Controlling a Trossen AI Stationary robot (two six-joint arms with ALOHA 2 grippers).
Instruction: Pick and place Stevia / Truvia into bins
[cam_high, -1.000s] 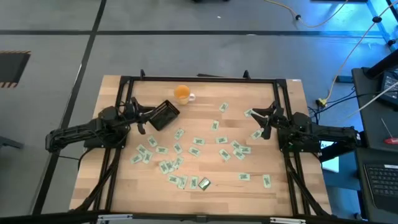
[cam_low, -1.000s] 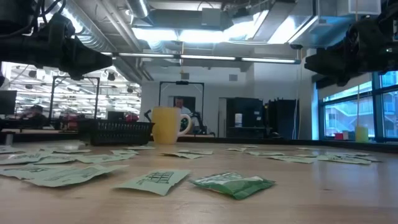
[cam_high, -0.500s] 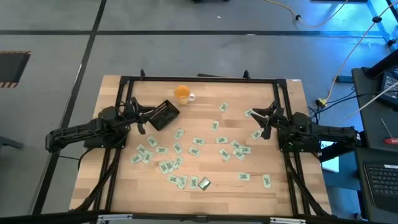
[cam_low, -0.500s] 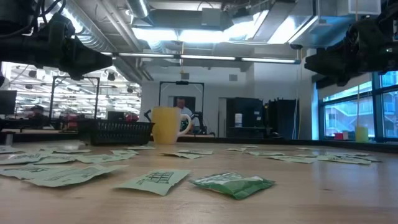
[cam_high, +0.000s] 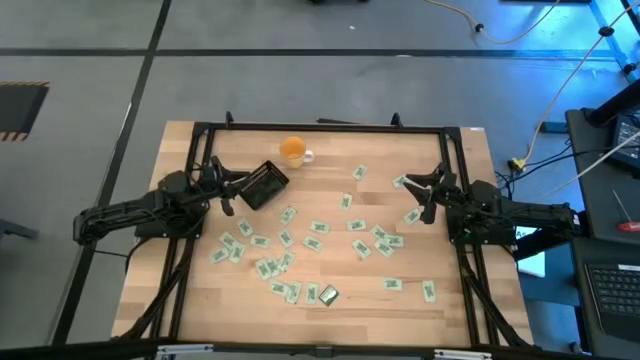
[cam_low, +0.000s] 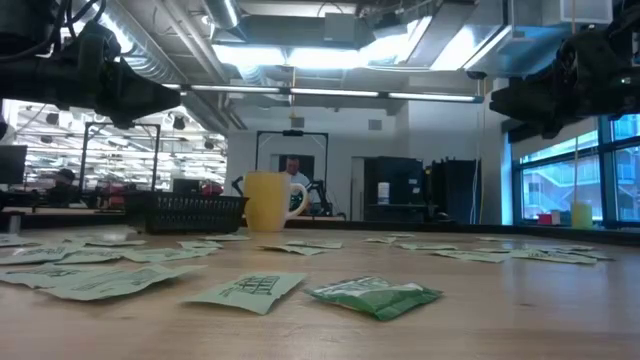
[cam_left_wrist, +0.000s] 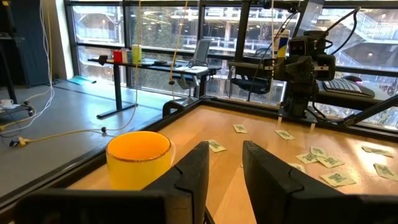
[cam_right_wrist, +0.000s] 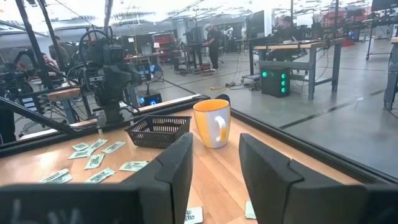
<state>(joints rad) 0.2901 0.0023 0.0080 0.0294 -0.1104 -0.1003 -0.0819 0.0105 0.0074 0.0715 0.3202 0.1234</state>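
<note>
Nothing is shifting since a second ago: the pale green paper sachets are still lying scattered mid-table, the small black mesh tray near the far-left corner. Left gripper and right gripper are hovering, fingers apart; no picking is underway.

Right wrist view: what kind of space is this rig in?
Likely an open robotics lab or workshop: workbenches with equipment, exposed ceiling ducts, people standing at stations behind the wooden table.

Left pincer and right pincer both agape, aloft
</note>
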